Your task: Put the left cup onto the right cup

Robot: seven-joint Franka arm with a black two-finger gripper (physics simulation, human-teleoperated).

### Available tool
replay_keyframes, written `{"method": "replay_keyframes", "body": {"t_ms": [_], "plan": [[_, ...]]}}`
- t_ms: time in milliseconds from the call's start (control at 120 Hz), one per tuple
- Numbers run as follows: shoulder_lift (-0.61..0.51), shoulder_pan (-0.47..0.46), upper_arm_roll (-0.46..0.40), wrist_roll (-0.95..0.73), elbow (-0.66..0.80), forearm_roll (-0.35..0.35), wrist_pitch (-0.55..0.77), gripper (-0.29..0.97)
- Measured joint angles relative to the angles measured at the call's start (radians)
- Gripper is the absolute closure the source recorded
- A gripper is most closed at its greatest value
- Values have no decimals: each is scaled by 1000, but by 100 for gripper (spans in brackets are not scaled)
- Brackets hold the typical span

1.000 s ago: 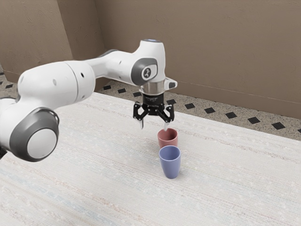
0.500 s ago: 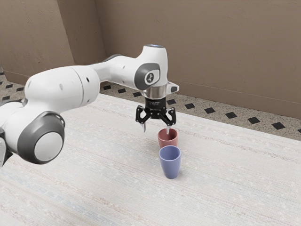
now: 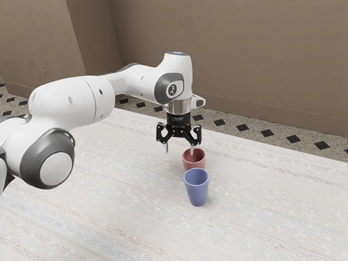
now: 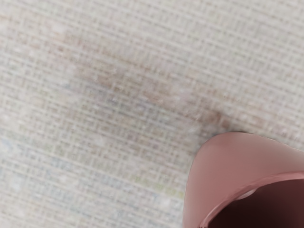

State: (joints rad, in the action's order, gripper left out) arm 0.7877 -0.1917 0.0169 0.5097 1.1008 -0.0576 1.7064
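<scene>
Early in the task, by the look of it. Hovers with gripper spread open over the pink cup, 1 finger down at its rim, the other outside it; grips nothing. Finds the pink cup upright on the table, just beside the blue cup, unstacked. Left to do: close on the pink cup, lift, set onto the blue cup.

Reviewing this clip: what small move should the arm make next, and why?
Probably lower the gripper a little, so its open fingers straddle the wall of the pink cup before closing. In the exterior view one fingertip is at that cup's rim, the other outside it; nothing is gripped yet. The blue cup stands beside it.
</scene>
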Motion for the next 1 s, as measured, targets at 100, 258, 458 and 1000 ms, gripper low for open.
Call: {"method": "replay_keyframes", "body": {"t_ms": [100,258,458,1000], "plan": [[6,-2,0,0,-1,0,0,14],[10,-3,0,0,-3,-1,0,18],[20,-6,0,0,-11,-1,1,21],[41,-9,-3,0,-42,-1,1,23]]}}
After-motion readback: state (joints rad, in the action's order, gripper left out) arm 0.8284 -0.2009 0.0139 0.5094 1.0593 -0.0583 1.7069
